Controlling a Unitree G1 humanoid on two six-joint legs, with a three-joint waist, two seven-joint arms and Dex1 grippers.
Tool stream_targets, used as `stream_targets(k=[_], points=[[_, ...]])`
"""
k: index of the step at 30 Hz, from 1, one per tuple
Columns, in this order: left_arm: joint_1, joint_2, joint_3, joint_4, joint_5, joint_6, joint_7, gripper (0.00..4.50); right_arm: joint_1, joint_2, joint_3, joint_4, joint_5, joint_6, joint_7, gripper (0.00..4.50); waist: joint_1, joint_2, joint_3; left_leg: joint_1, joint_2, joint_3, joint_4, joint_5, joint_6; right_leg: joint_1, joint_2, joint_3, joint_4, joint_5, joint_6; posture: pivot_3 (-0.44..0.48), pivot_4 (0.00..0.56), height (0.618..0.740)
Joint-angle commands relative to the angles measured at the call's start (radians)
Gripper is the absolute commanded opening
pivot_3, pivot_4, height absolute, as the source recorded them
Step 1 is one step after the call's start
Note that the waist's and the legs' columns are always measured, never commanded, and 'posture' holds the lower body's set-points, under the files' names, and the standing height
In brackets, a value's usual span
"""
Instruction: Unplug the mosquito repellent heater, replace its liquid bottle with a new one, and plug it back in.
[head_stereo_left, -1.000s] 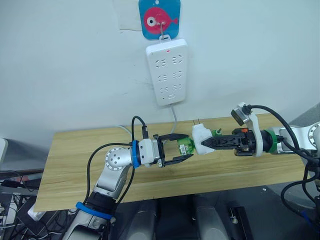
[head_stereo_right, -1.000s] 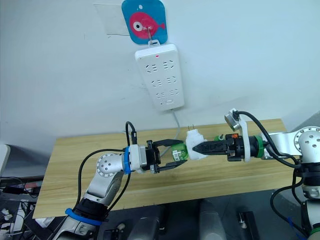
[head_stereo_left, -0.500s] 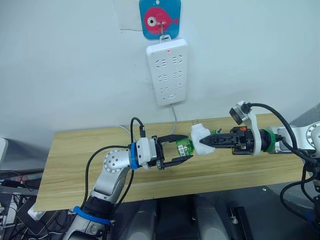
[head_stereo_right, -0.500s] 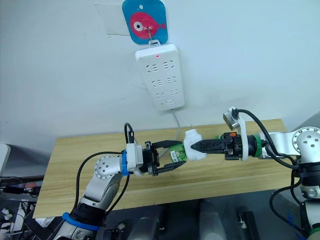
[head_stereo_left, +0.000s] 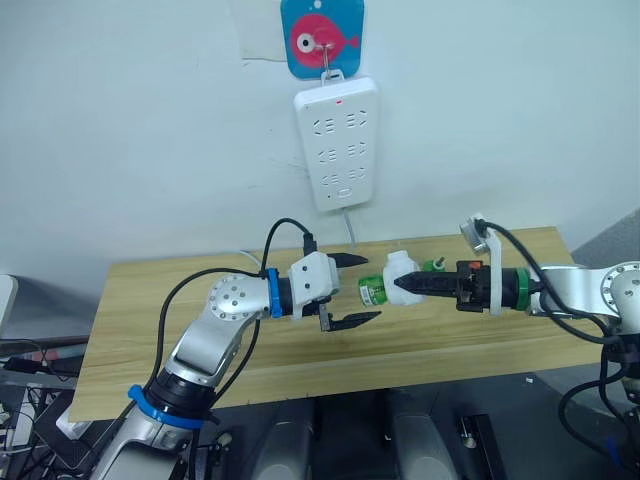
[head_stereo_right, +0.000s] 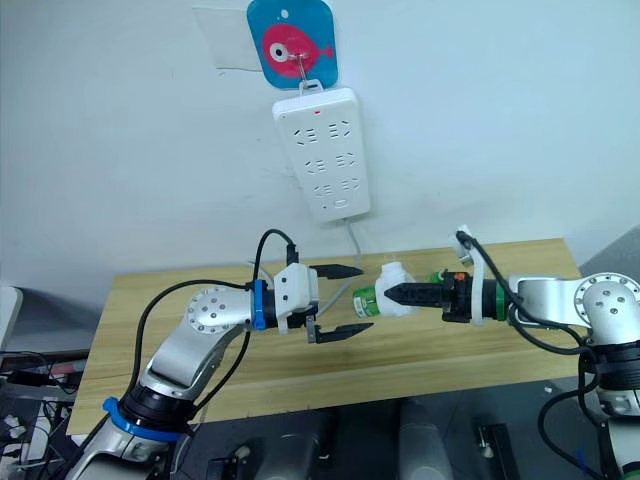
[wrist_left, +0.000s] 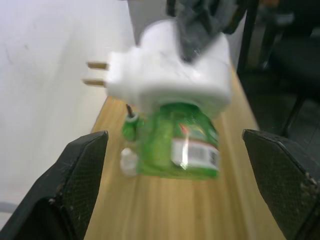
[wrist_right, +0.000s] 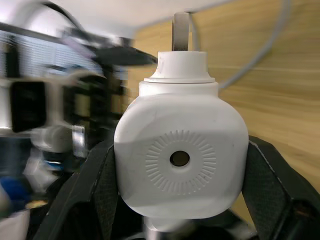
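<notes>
Currently: heater held in mid-air by right gripper, left gripper standing off

Observation 1. The right gripper (head_stereo_left: 408, 285) reaches in from the right, above the wooden surface (head_stereo_left: 130, 310). Its two black fingers (wrist_right: 280, 200) are clamped on either side of the mosquito repellent heater (head_stereo_left: 401, 277), seen in the right wrist view pressing against the white body with the round vent hole facing the camera.

Observation 2. The heater is off the surface, roughly over its middle, below and slightly right of the white power strip (head_stereo_left: 337, 143) that hangs on the wall. Its two metal prongs (wrist_left: 96, 72) are bare and point toward the wall. A green liquid bottle (wrist_left: 180, 145) with a printed label is attached under the white housing, pointing toward the left gripper.

Observation 3. The left gripper (head_stereo_left: 352, 290) is level with the bottle, just beside it. Its fingers (wrist_left: 82, 175) are spread wide apart, one above and one below the bottle's line, touching neither bottle nor heater in the left wrist view.

Observation 4. The power strip hangs from a hook on a blue plaque with a pink fish (head_stereo_left: 321, 36). A small red light shows near the strip's top. Its cable (head_stereo_left: 349, 230) drops down onto the surface. A small green item (head_stereo_left: 434, 265) lies on the surface behind the heater; what it is cannot be told.
</notes>
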Motion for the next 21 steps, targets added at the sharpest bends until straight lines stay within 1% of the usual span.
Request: stream_targets(k=[1,5,10,13,21], points=[[-0.025,0.014,-0.027,-0.055,0.042,0.074,0.015,4.50,0.008,0.015,-0.013,-0.074,-0.005,-0.027,-0.072,2.95,-0.001,0.000,0.000,0.000,0.000,0.000,0.000,0.000,0.000,0.000,0.000,0.000,0.000,0.000,0.000,-0.063,0.264,0.740],[-0.036,0.024,-0.052,-0.047,0.092,0.090,0.020,4.50,0.005,0.034,-0.003,-0.101,0.012,-0.039,-0.155,2.95,-0.001,0.000,0.000,0.000,0.000,0.000,0.000,0.001,-0.002,0.000,0.000,0.000,0.000,0.000,0.000,-0.068,0.256,0.740],[-0.069,-0.013,-0.091,0.005,0.148,0.073,0.045,4.50,0.009,0.048,0.009,-0.135,0.077,-0.078,-0.270,2.95,0.000,0.000,-0.001,0.000,0.000,0.000,0.000,0.002,-0.003,0.000,0.000,0.000,0.000,0.000,0.000,-0.076,0.254,0.740],[-0.084,-0.038,-0.108,0.029,0.173,0.055,0.062,4.50,0.012,0.044,0.023,-0.170,0.104,-0.094,-0.314,2.95,-0.001,0.000,-0.001,0.000,0.000,0.000,0.000,0.002,-0.003,0.000,0.000,0.000,0.000,0.000,0.000,-0.080,0.254,0.740],[-0.083,-0.049,-0.125,0.042,0.216,0.078,0.070,4.50,0.014,0.040,0.054,-0.200,0.178,-0.148,-0.397,2.95,-0.003,0.000,-0.002,0.000,0.000,0.000,0.000,0.002,-0.003,0.000,0.000,0.000,0.000,0.000,0.000,-0.097,0.261,0.740]])
